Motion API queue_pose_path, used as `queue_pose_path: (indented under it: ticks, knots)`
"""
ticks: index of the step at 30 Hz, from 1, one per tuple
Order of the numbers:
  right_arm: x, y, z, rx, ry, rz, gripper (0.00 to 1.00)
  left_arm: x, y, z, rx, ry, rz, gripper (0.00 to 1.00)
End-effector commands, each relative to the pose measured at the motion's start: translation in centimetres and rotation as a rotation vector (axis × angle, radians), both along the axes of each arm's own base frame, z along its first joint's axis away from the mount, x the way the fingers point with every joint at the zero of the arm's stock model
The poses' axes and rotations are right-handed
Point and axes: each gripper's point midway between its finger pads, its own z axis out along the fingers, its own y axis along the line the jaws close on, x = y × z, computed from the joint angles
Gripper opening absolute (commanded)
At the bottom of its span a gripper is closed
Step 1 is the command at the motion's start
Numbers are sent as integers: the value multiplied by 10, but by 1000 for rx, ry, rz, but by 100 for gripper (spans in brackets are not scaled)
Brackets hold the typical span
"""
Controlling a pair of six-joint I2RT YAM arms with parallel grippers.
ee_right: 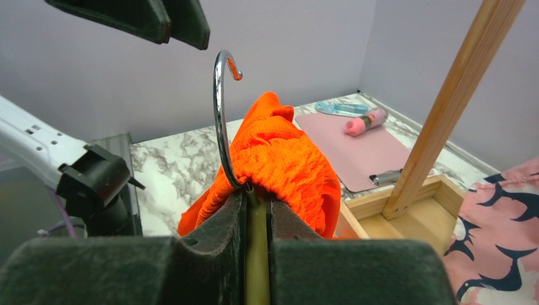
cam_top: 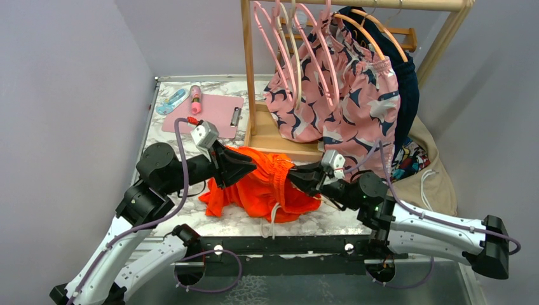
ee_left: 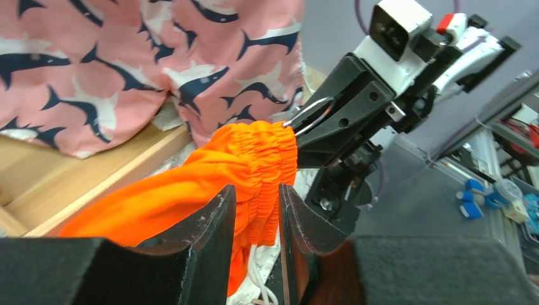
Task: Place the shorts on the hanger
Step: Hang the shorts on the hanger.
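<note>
The step in hand looked like the threading of the shorts (cam_top: 267,190) onto the hanger (ee_right: 256,254), with both arms met at the centre of the top view. The right gripper (ee_right: 256,200) was clamped tight on the pale-yellow neck of the hanger, just under its metal hook (ee_right: 220,114), which rose through the upper middle of the right wrist view. Orange fabric was heaped directly behind that hook and against the fingers, so the hanger's arms were hidden; how much of the garment already sat on them could not be told. The left gripper (ee_left: 256,197), at the bottom centre of its own view, had its jaws drawn close with the gap empty and the gathered waistband (ee_left: 260,159) beyond the fingertips, not pinched. The waistband ran from beyond those fingertips up to the centre of the frame, where it met the tip of the right gripper. In the top view the rest of the shorts sagged from between the two grippers onto the marble table (cam_top: 210,225), lower centre. The next move probably called for the left arm to pull the waistband open and over one hanger shoulder while the right held the hanger steady.
</note>
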Motion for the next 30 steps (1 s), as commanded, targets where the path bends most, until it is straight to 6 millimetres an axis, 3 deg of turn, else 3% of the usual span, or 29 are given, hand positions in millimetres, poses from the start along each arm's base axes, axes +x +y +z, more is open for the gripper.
queue_pose_path:
  ticks: [1, 9, 13, 17, 22, 30]
  knots:
    - [13, -11, 63, 186, -62, -91, 1, 22, 15, -12, 6, 24, 170, 33]
    - [16, 1, 66, 193, -37, -76, 1, 36, 11, -52, 48, 152, 222, 33]
    - [16, 6, 66, 193, -31, -59, 1, 39, 16, -67, 52, 184, 267, 47]
    - [17, 8, 66, 196, -30, -58, 1, 41, 26, -74, 37, 192, 325, 57]
    - [16, 10, 68, 208, -29, -47, 1, 46, 32, -86, 41, 223, 384, 59]
    - [13, 10, 70, 216, -25, -34, 1, 54, 36, -87, 17, 263, 444, 67]
